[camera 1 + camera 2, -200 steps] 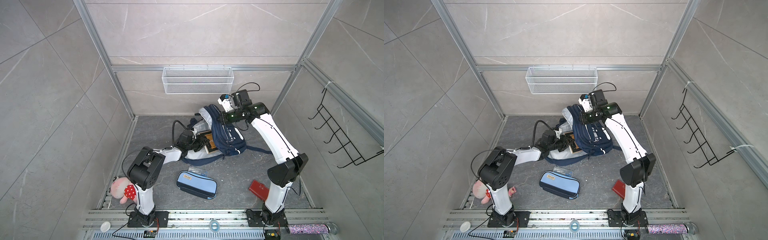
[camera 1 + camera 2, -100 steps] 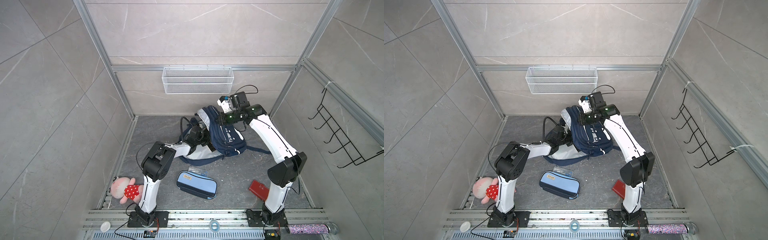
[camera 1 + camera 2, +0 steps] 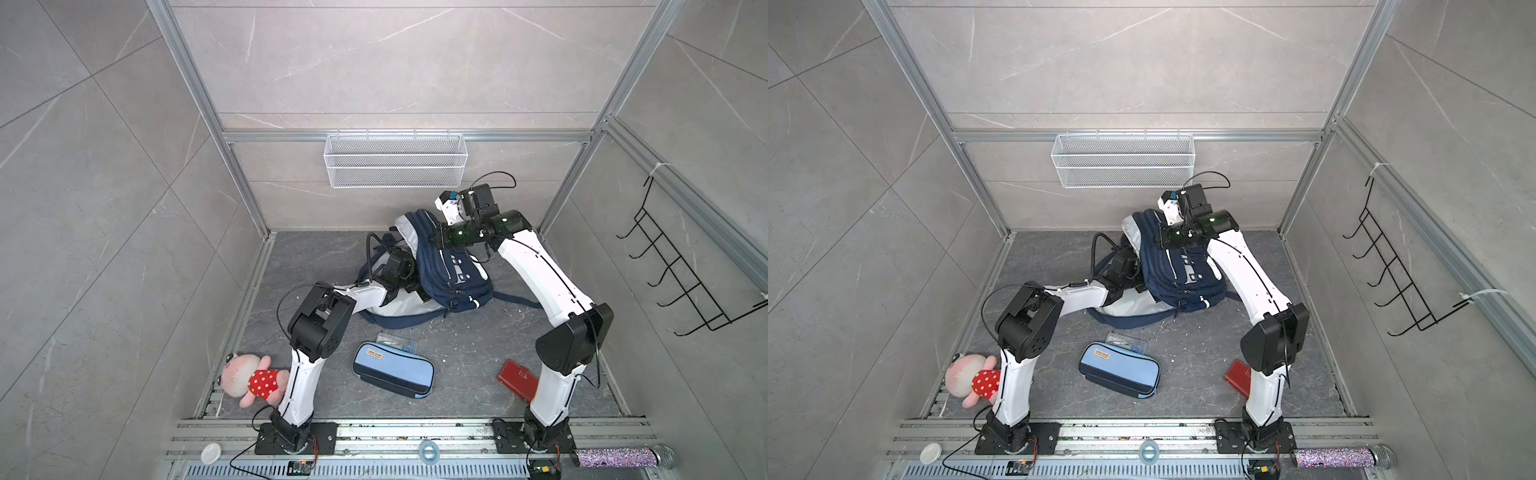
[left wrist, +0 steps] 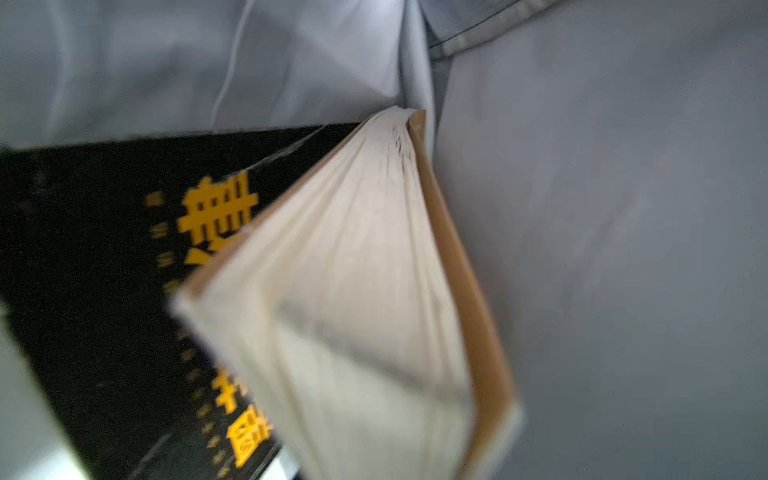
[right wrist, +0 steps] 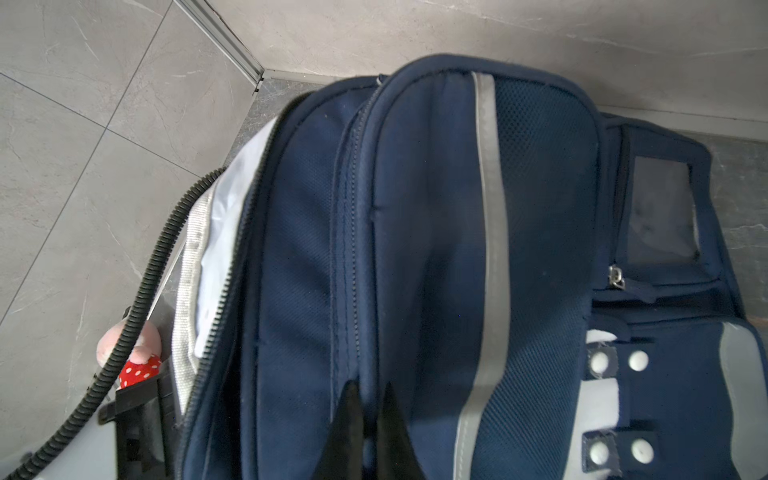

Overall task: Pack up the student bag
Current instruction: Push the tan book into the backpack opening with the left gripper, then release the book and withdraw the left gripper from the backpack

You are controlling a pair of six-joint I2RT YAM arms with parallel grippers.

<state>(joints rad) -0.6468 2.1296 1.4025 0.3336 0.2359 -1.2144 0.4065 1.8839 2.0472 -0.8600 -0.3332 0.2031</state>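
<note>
The navy student bag point(image 3: 453, 274) point(image 3: 1179, 270) lies at the back of the floor with its main compartment held open. My right gripper point(image 5: 370, 388) is shut on a raised seam of the bag's upper flap and holds it up; in both top views it sits at the bag's top point(image 3: 434, 239) point(image 3: 1158, 239). My left arm's wrist point(image 3: 397, 266) reaches into the opening, and its jaws are hidden inside. The left wrist view shows the grey lining point(image 4: 602, 208), a black book with yellow characters point(image 4: 104, 257) and the pale page edges of a brown-covered book point(image 4: 353, 270).
On the floor lie a light-blue pencil case point(image 3: 392, 374), a clear plastic box point(image 3: 397, 337) behind it, a red booklet point(image 3: 517, 380) by the right arm and a plush doll point(image 3: 253, 378) by the left arm. A wire basket point(image 3: 395, 160) hangs on the back wall, a black hook rack point(image 3: 685, 270) on the right.
My left arm has pushed forward from the bag's left side into its opening, and the book seen at the mouth is now inside. The right gripper has kept its hold on the flap.
</note>
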